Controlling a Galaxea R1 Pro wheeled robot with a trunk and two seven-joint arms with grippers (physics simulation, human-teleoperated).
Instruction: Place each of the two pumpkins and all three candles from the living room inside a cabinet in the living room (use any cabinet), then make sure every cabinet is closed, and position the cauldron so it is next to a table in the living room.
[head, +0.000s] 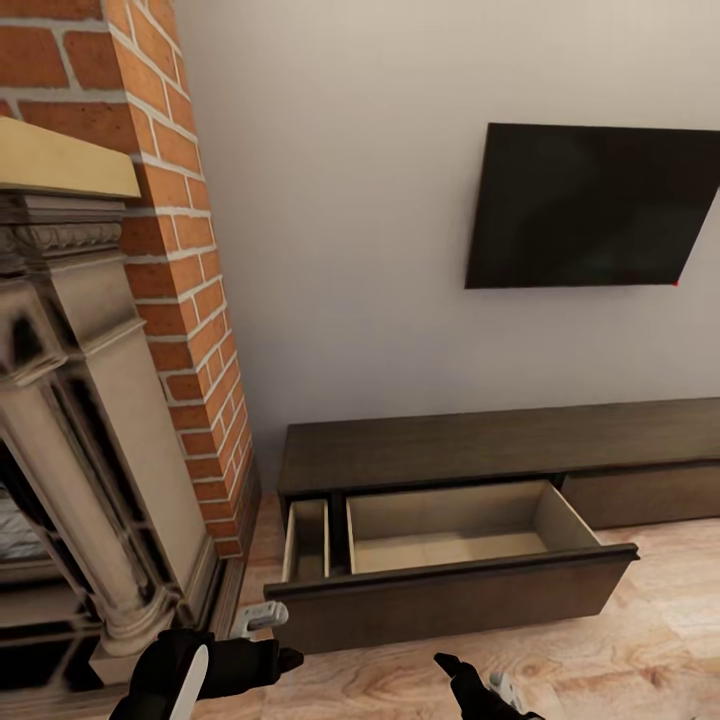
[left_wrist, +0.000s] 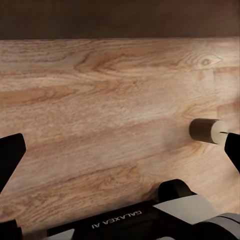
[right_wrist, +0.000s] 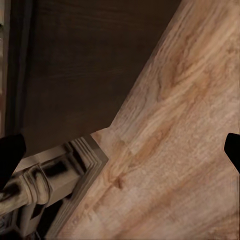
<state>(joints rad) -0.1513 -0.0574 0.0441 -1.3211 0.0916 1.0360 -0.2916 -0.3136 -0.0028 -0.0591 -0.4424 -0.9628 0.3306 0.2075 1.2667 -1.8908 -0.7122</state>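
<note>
One cabinet (head: 500, 445) is seen along the wall, under one dark screen (head: 600, 205) — its one pulled-out drawer (head: 450, 570) shows two pale compartments, both bare. One brick fireplace (head: 110, 400) adjoins the cabinet's left end. One small tan cylinder (left_wrist: 207, 130) — possibly a candle — lies on the wooden floor (left_wrist: 100, 115). The left gripper (left_wrist: 120, 155) and the right gripper (right_wrist: 120, 155) are both held with fingers spread, nothing between them.

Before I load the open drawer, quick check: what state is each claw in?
Left claw: open, holding nothing, above the wood floor.
Right claw: open, holding nothing.
</note>
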